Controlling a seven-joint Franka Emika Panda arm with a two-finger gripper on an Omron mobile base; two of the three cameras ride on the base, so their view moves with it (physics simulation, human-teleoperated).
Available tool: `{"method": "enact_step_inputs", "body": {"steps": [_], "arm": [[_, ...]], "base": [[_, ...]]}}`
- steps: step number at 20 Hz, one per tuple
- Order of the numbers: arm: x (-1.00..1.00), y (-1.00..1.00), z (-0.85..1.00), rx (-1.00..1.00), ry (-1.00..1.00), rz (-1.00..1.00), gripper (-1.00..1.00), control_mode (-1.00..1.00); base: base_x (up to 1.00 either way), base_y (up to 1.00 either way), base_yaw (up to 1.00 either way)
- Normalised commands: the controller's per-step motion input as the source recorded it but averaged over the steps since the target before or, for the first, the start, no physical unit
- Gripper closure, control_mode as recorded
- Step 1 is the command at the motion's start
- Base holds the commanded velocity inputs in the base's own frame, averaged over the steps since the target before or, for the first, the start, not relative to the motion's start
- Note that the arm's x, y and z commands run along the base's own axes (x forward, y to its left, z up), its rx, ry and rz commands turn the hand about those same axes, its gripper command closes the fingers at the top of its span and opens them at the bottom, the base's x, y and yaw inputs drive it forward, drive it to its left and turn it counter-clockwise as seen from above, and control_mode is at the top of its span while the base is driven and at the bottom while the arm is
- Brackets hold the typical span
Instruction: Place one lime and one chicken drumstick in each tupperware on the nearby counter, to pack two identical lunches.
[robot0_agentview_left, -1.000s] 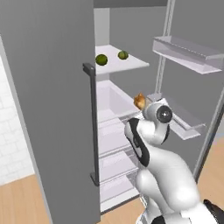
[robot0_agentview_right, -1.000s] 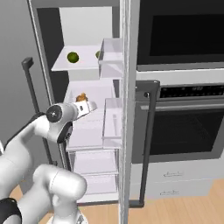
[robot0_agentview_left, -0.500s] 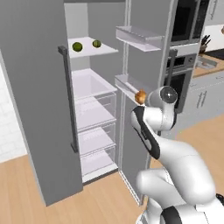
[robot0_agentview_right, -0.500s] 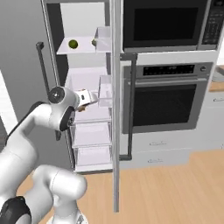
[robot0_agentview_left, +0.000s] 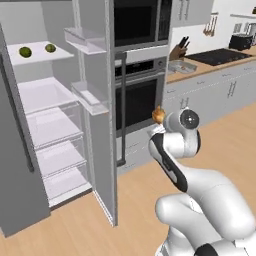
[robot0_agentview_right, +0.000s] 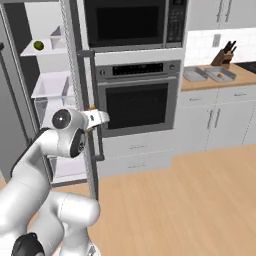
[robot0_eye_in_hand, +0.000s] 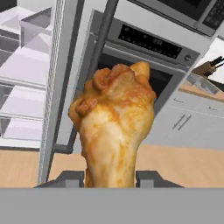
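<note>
My gripper (robot0_eye_in_hand: 111, 179) is shut on a chicken drumstick (robot0_eye_in_hand: 113, 127), orange-brown, its plump end pointing away from the hand. The gripper (robot0_agentview_left: 158, 121) holds the drumstick (robot0_agentview_left: 159, 114) at chest height in front of the oven; from the right it shows as the gripper (robot0_agentview_right: 96, 115) next to the fridge door. Two limes (robot0_agentview_left: 25, 51) (robot0_agentview_left: 50, 48) lie on the fridge's top shelf, and one lime (robot0_agentview_right: 38, 45) shows from the right. Two grey tupperware trays (robot0_agentview_right: 194, 75) (robot0_agentview_right: 220, 74) sit side by side on the wood counter (robot0_agentview_right: 235, 79); a small orange spot shows in the right one.
The open fridge door (robot0_agentview_left: 95, 105) with its bins stands to the left of the arm. A wall oven (robot0_agentview_right: 137, 100) and microwave (robot0_agentview_right: 132, 22) face the base. A knife block (robot0_agentview_right: 222, 54) stands behind the trays, and a black stovetop (robot0_agentview_left: 220, 56) lies farther right. Wooden floor (robot0_agentview_right: 190, 200) stretches ahead.
The whole view has swung right, from the fridge interior to the oven and counter, so the base has moved. The drumstick stays in the gripper.
</note>
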Motion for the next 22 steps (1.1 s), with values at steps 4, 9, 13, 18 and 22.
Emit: {"method": "enact_step_inputs", "body": {"steps": [4,9,13,18,22], "arm": [[0.0,0.0,0.0,0.0,0.0,0.0,1.0,1.0],[0.0,0.0,0.0,0.0,0.0,0.0,1.0,1.0],[0.0,0.0,0.0,0.0,0.0,0.0,1.0,1.0],[0.0,0.0,0.0,0.0,0.0,0.0,1.0,1.0],[0.0,0.0,0.0,0.0,0.0,0.0,1.0,1.0]], "base": [[1.0,-0.98,-0.08],[1.0,-0.68,0.0],[1.0,-0.63,-0.02],[1.0,-0.55,-0.01],[1.0,-0.52,0.0]]}}
